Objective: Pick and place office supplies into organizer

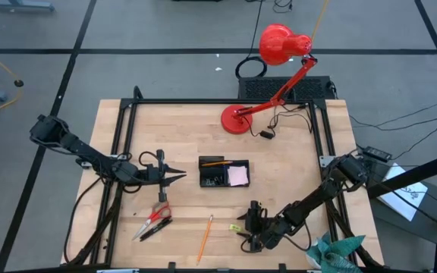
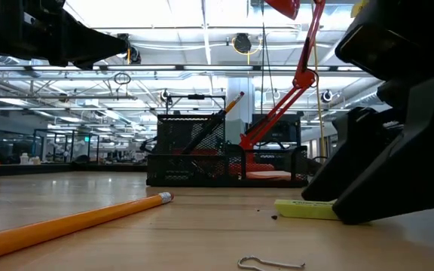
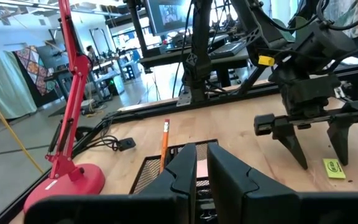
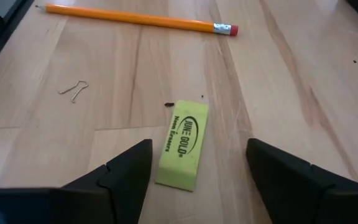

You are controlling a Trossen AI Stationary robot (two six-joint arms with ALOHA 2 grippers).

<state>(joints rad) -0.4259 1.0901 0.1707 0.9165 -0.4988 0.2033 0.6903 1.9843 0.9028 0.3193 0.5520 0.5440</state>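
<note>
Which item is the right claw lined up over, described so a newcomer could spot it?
Start at the black organizer mid-table, then go to the near edge where the right claw hangs open. Between its fingers lies a yellow-green eraser, a flat printed block. The orange pencil beyond it is long and thin, and the bent wire clip is tiny.

Both arms are dark, near-black, built of slim links joined by bulkier rounded joint housings. The left arm (image 1: 82, 152) carries black cabling along its forearm. The right arm (image 1: 317, 199) shows matching links, with a small yellow tag on its wrist housing. Each gripper, left (image 1: 179, 177) and right (image 1: 250, 227), ends in two matte black, wedge-shaped fingers (image 4: 120, 171) with angular faceted faces.
</note>
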